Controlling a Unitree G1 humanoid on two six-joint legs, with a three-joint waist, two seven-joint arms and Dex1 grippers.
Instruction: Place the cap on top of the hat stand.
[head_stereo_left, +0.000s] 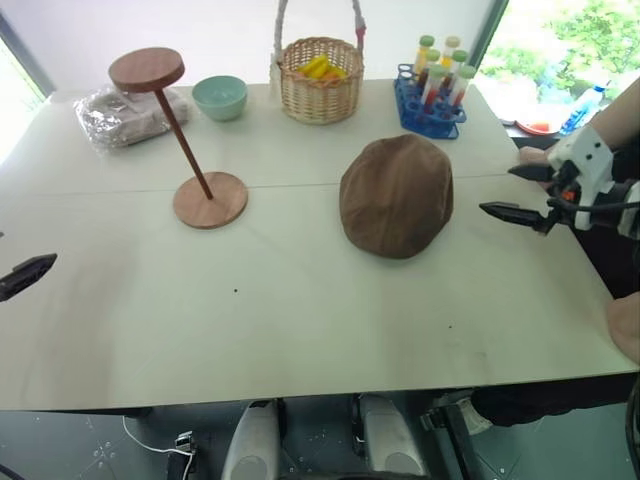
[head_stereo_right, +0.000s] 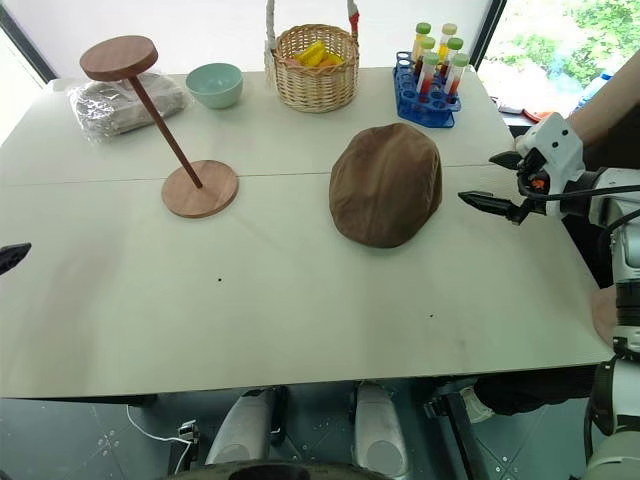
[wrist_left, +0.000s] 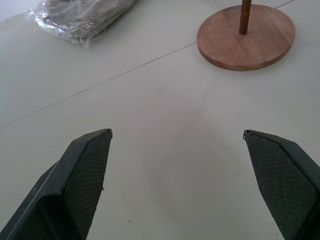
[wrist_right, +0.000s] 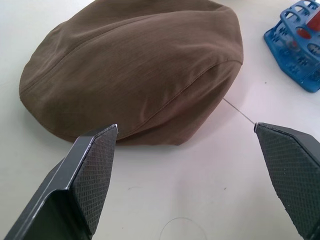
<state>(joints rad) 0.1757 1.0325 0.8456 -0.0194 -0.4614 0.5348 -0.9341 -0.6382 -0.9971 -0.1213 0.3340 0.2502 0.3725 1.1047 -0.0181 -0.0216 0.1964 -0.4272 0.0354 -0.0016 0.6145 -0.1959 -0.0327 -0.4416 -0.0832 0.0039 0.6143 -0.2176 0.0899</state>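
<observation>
The brown cap (head_stereo_left: 397, 195) lies flat on the white table, right of centre. The hat stand (head_stereo_left: 185, 135) stands to its left, with a round base (head_stereo_left: 210, 199), a slanted rod and a bare top disc (head_stereo_left: 147, 69). My right gripper (head_stereo_left: 510, 190) hovers open just to the right of the cap, its fingers (wrist_right: 92, 170) pointing at the cap's (wrist_right: 135, 65) near edge without touching it. At the table's left edge my left gripper (wrist_left: 177, 170) is open and empty, aimed over bare table toward the stand's base (wrist_left: 246, 37).
Along the back of the table (head_stereo_left: 300, 330) stand a wicker basket (head_stereo_left: 320, 80), a pale green bowl (head_stereo_left: 220, 97), a blue rack of tubes (head_stereo_left: 432, 95) and a clear plastic bag (head_stereo_left: 128, 115). A person's hand (head_stereo_left: 625, 325) rests at the table's right edge.
</observation>
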